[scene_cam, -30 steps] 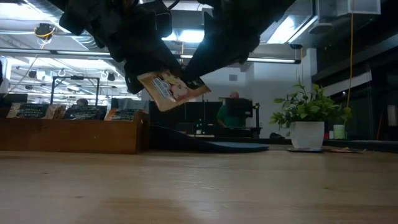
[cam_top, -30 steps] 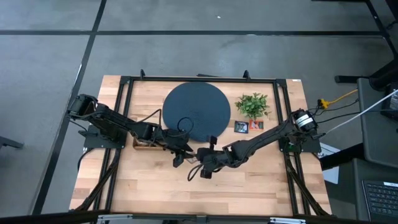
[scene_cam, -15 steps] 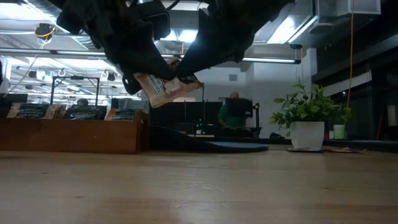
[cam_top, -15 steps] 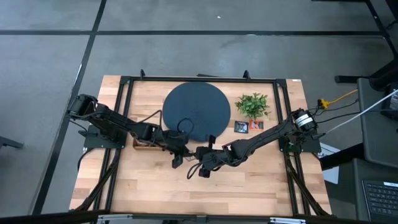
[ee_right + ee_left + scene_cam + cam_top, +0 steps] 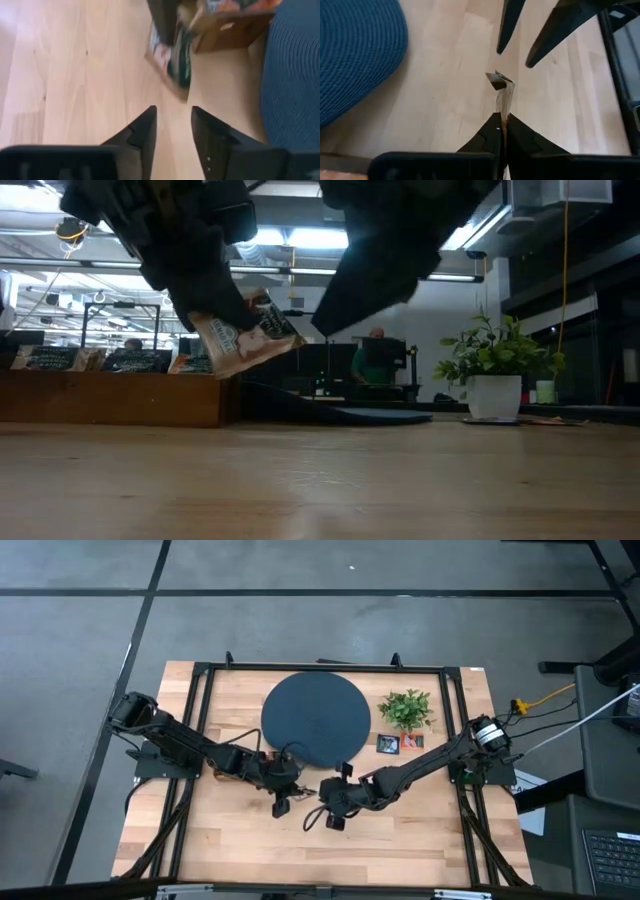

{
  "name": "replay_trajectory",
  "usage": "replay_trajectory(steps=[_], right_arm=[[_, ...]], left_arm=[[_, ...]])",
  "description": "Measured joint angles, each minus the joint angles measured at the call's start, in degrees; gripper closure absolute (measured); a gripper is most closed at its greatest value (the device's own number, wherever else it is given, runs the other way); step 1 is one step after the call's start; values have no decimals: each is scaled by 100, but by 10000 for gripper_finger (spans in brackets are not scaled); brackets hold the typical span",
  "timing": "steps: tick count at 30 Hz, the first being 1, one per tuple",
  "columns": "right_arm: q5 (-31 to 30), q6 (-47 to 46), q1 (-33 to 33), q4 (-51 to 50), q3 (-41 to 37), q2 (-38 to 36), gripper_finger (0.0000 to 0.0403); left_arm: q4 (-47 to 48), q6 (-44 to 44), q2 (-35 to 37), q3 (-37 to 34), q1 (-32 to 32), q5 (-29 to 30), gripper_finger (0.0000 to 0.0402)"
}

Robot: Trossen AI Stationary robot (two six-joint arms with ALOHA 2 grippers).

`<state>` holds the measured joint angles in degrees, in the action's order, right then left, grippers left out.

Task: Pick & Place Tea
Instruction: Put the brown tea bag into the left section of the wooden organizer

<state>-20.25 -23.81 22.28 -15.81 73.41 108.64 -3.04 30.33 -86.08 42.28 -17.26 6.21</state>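
Mid-handover: left fingers (image 5: 501, 131) clamped one tea sachet (image 5: 243, 335) above bench (image 5: 400, 835); right fingers (image 5: 172, 131) open, clear; placing remained.

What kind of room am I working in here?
Probably an open lab or workshop: bare ceiling ducts and strip lights, a person at a workstation in the background, and a wooden table on a grey floor.

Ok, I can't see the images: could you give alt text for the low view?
The left gripper holds a tea sachet tilted above the wooden table, the right gripper just beside it, open. Behind are a wooden box and a potted plant.
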Motion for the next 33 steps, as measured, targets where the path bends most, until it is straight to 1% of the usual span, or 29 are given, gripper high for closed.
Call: replay_trajectory(steps=[2,4,6,8,12,14,16,19,24,26,29,31,33], right_arm=[[-19,-156,64,84,-115,0,269],[-82,-327,128,395,-338,-2,258],[-106,-451,178,840,-591,-1,251],[-107,-512,200,1537,-854,0,246],[-108,-598,199,2667,-1322,2,243],[-109,-582,193,3192,-1425,2,242],[-111,-475,176,3511,-1486,0,242],[-111,-302,173,3865,-1498,2,242],[-118,-136,182,4263,-1498,-23,242],[-232,-137,175,4265,-1498,-70,242],[-604,43,209,4180,-1497,-226,251],[-776,160,260,4076,-1542,-387,262],[-776,211,295,4088,-1653,-542,273]], left_arm=[[2,1,0,0,-112,267,396],[-6,32,0,0,-237,657,397],[-61,40,0,0,-364,1073,397],[-284,40,0,0,-476,1352,397],[-850,-121,2,0,-685,1744,397],[-1078,-202,2,0,-755,1887,397],[-1275,-286,2,-2,-792,2039,397],[-1601,-455,4,-2,-826,2182,397],[-1974,-628,30,-2,-830,2156,397],[-1917,-628,103,-2,-841,2128,397],[-1700,-729,301,-4,-938,2196,398],[-1494,-756,511,-4,-1031,2385,397],[-1249,-758,717,-9,-1137,2665,397]])
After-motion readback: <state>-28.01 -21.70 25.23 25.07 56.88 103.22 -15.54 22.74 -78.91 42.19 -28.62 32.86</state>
